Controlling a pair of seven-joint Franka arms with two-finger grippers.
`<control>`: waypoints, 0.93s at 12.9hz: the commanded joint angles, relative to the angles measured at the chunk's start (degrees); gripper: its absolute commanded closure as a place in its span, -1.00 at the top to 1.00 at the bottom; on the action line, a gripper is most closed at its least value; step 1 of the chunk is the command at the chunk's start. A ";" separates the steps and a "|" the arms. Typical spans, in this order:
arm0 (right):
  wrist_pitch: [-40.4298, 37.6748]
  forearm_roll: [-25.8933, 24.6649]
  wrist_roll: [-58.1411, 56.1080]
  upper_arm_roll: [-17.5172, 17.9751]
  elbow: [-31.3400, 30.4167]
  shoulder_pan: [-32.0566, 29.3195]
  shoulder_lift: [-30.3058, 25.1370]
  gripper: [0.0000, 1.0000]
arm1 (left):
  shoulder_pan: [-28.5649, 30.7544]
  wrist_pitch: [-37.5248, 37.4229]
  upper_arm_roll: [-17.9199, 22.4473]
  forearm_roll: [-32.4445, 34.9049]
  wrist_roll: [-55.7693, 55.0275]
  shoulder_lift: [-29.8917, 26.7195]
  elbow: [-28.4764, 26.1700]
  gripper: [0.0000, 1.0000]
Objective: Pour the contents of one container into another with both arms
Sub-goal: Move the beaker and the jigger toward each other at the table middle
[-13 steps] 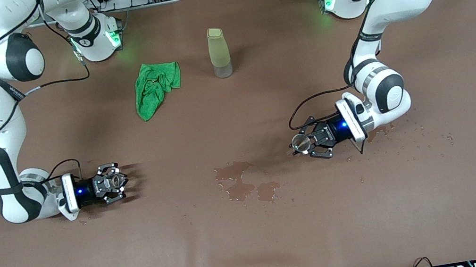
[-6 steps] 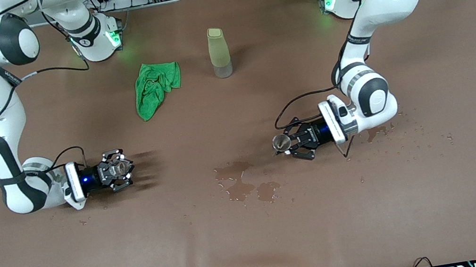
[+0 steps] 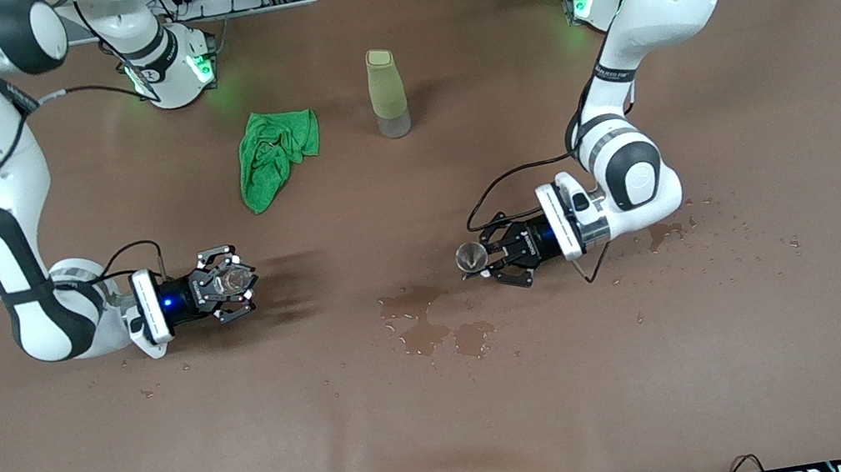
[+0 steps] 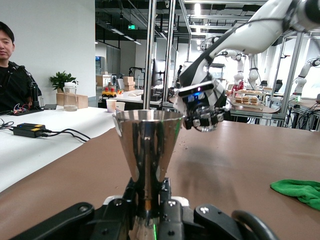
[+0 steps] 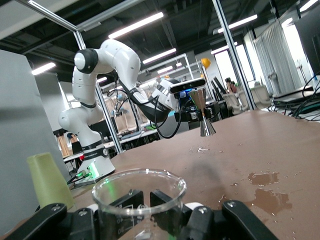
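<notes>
Right gripper point(image 3: 232, 281): jaws clamped on tiny clear glass cup point(image 3: 228, 279) | left gripper point(image 3: 480, 258): jaws clamped on shiny steel hourglass jigger point(image 3: 468, 257) | change: both moved closer toward brown puddle point(image 3: 426, 326) on bench point(image 3: 661, 367) | contents seemingly unpoured; pour pending.

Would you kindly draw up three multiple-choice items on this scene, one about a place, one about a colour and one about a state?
1. Where is the green cloth?
A. Beside the olive bottle, toward the right arm's end
B. In the puddle
C. In the left gripper

2. What colour is the jigger?
A. Red
B. Shiny steel
C. Blue

3. What does the right gripper hold?
A. Nothing
B. The bottle
C. The clear glass cup

Answers:
1. A: the green cloth lies beside the olive bottle.
2. B: the jigger, clamped in the left gripper, gleams silver.
3. C: the right gripper is shut on the clear glass cup.
</notes>
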 commanded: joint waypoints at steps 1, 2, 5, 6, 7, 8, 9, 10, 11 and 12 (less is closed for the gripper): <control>3.68 1.77 5.99 -0.52 -6.12 2.51 -8.93 -1.00 | -1.26 2.59 0.18 0.96 -2.60 2.84 5.53 -1.00; 5.08 2.12 7.58 -0.52 -6.74 3.04 -10.43 -1.00 | -1.79 3.46 0.18 0.96 -4.08 3.80 7.20 -1.00; 6.32 7.81 8.83 -0.43 -9.10 6.46 -12.80 -1.00 | -3.72 5.31 0.18 -0.18 -5.67 6.35 11.42 -1.00; 8.07 9.23 10.13 -0.43 -10.51 7.60 -14.47 -1.00 | -4.07 5.49 0.18 -0.27 -6.46 6.88 12.39 -1.00; 9.91 9.68 11.63 -0.43 -11.31 8.40 -16.14 -1.00 | -4.43 5.58 0.18 -0.36 -7.08 7.32 12.83 -1.00; 11.24 9.68 12.60 -0.43 -11.40 8.84 -17.20 -1.00 | -4.69 6.28 0.18 -1.14 -7.35 7.50 13.10 -1.00; 11.42 10.03 13.48 -0.43 -11.40 9.37 -17.65 -1.00 | -4.95 6.72 0.18 -1.58 -7.35 7.94 13.36 -1.00; 11.86 10.82 14.10 -0.43 -11.40 10.07 -18.17 -1.00 | -5.04 7.16 0.18 -1.67 -7.70 8.20 14.50 -1.00; 12.91 11.26 14.62 -0.43 -11.58 10.77 -19.05 -1.00 | -5.31 7.34 0.18 -1.94 -8.22 8.90 15.46 -1.00; 14.83 11.35 15.85 -0.34 -11.93 11.56 -20.28 -1.00 | -5.40 7.60 0.18 -2.03 -8.32 9.26 16.17 -1.00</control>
